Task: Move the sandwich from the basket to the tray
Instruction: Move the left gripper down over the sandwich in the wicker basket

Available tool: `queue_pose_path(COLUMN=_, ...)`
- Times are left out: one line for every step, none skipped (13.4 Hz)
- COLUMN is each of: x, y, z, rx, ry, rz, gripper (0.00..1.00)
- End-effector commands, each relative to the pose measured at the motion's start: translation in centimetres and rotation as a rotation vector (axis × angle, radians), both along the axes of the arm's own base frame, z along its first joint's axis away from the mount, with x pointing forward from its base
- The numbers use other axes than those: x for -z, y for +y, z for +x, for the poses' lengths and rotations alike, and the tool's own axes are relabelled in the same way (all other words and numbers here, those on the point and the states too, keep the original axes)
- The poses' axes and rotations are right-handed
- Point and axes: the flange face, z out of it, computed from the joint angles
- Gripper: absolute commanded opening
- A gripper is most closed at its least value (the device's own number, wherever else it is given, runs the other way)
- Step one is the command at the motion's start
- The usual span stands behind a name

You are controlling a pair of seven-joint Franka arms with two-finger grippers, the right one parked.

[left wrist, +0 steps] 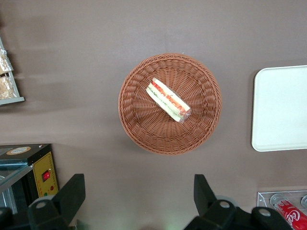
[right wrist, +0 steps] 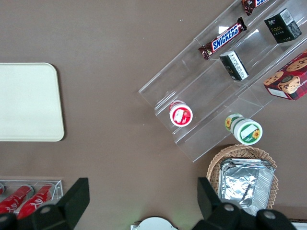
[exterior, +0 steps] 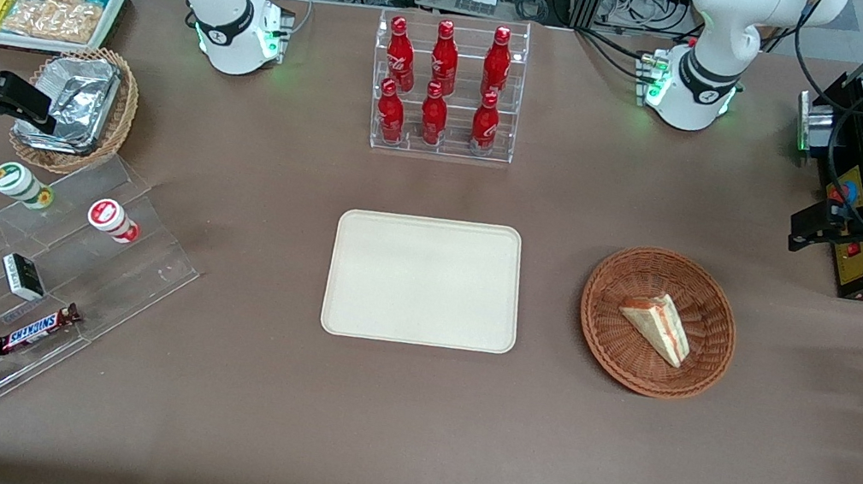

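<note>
The sandwich lies in the basket on the desk, cut edge with red and green filling showing. The bare tray sits beside the basket, apart from it. The claw hangs high above the desk near the basket, fingers spread wide, holding nothing.

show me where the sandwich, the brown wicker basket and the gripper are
sandwich (left wrist: pixel 168 99), left wrist view, on its striped cut edge.
basket (exterior: pixel 717 326), front view, on its woven wall beside the sandwich.
gripper (left wrist: pixel 139 196), left wrist view, midway between its open fingertips, high above the table.
</note>
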Motion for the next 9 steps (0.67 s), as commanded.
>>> queue_pose_path(x=-0.5, y=0.0, z=-0.2, rx=-0.011, ry=0.001, rz=0.017, gripper=1.0)
queue_pose_path(x=-0.2, y=0.1, z=0.0, rx=-0.014, ry=0.001, rz=0.015, gripper=1.0)
queue_pose_path(x=0.4, y=0.1, z=0.3, rx=-0.014, ry=0.008, rz=0.018, gripper=1.0)
queue_pose_path(x=1.4, y=0.1, z=0.8, rx=-0.013, ry=0.019, rz=0.017, gripper=1.0)
queue_pose_path(x=2.9, y=0.0, z=1.2, rx=-0.013, ry=0.027, rz=0.017, gripper=1.0)
queue_pose_path(x=4.9, y=0.1, z=1.5, rx=-0.019, ry=0.027, rz=0.017, gripper=1.0)
queue_pose_path(x=7.1, y=-0.2, z=1.6, rx=-0.046, ry=0.017, rz=0.019, gripper=1.0)
queue_pose_path(x=9.0, y=-0.2, z=1.7, rx=-0.099, ry=0.008, rz=0.023, gripper=1.0)
queue_pose_path(x=10.8, y=-0.2, z=1.7, rx=-0.137, ry=-0.003, rz=0.023, gripper=1.0)
